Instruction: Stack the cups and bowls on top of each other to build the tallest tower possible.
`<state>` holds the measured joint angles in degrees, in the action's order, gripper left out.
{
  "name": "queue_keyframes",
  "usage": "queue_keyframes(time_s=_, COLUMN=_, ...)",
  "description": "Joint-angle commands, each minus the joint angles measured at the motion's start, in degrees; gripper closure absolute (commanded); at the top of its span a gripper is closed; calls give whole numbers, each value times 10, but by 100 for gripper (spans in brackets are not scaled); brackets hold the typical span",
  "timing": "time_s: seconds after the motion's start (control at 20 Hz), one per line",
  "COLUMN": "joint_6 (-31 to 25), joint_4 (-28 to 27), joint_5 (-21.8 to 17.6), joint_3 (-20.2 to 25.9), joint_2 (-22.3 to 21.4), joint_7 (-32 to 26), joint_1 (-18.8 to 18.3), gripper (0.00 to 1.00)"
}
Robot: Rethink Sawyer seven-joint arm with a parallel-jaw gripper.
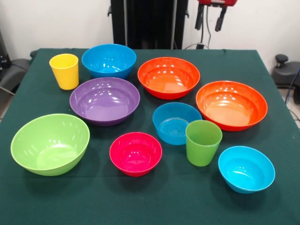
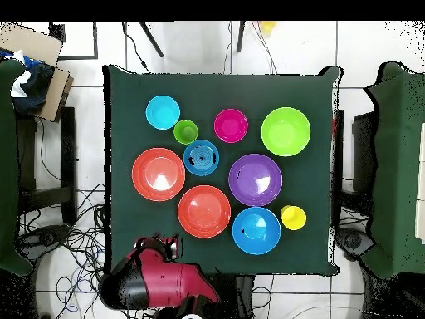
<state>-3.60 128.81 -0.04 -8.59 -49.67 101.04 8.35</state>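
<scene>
My gripper [image 1: 210, 18] hangs above the table, just inside its far edge, fingers apart, holding nothing as far as the top edge shows. All pieces stand separately, upright: yellow cup [image 1: 64, 71] beside purple bowl [image 1: 104, 100], green cup [image 1: 203, 142] touching blue bowl [image 1: 176, 123].

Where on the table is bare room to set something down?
Bare green cloth lies along the front edge, before the pink-red plastic bowl and the lime green plastic bowl. The middle is crowded: the blue bowl and the green plastic cup nearly touch.
</scene>
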Motion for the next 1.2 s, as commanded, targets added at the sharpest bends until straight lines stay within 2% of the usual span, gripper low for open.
queue_keyframes(time_s=0.05, joint_6=45, joint_4=-35, joint_5=-3, joint_3=10, joint_2=56, joint_7=93, joint_1=11, gripper=0)
queue_keyframes(time_s=0.45, joint_6=71, joint_4=-56, joint_5=13, joint_3=7, joint_2=93, joint_7=100, joint_1=20, gripper=0)
queue_keyframes(time_s=0.9, joint_6=34, joint_4=-87, joint_5=26, joint_3=-15, joint_2=92, joint_7=96, joint_1=37, gripper=0)
queue_keyframes(time_s=1.2, joint_6=-13, joint_4=-120, joint_5=35, joint_3=-31, joint_2=82, joint_7=85, joint_1=43, gripper=0)
